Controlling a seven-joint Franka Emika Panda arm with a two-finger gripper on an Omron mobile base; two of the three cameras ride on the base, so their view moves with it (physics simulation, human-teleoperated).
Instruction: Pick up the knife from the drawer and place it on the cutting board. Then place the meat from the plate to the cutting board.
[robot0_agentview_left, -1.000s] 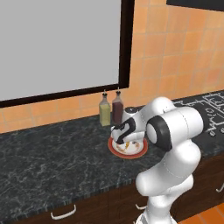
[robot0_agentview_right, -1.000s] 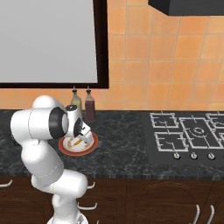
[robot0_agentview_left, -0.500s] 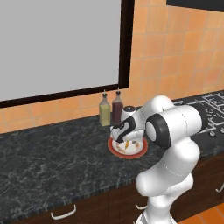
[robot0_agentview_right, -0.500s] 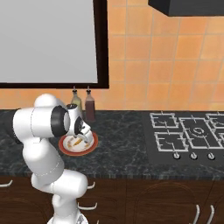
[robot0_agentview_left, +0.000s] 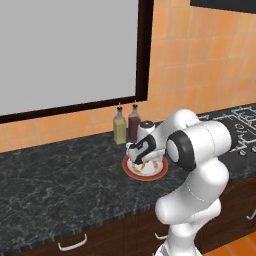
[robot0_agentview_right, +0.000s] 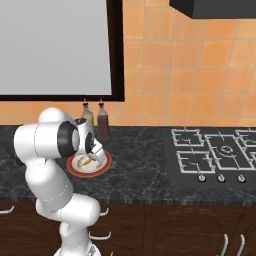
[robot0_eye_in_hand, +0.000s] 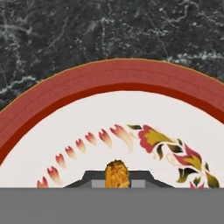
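On the plate (robot0_eye_in_hand: 52, 105), the meat (robot0_eye_in_hand: 117, 173) is seen between the end effector (robot0_agentview_left: 140, 156) tips, seemingly gripped though closure cannot be confirmed; it should be lifted straight before any sideways travel.

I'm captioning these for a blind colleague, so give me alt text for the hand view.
Close view down onto a round white plate with a red-orange rim on a dark marbled counter. The small orange-tan meat sits at the bottom edge between the hand fingertips, beside a painted red and gold flourish.
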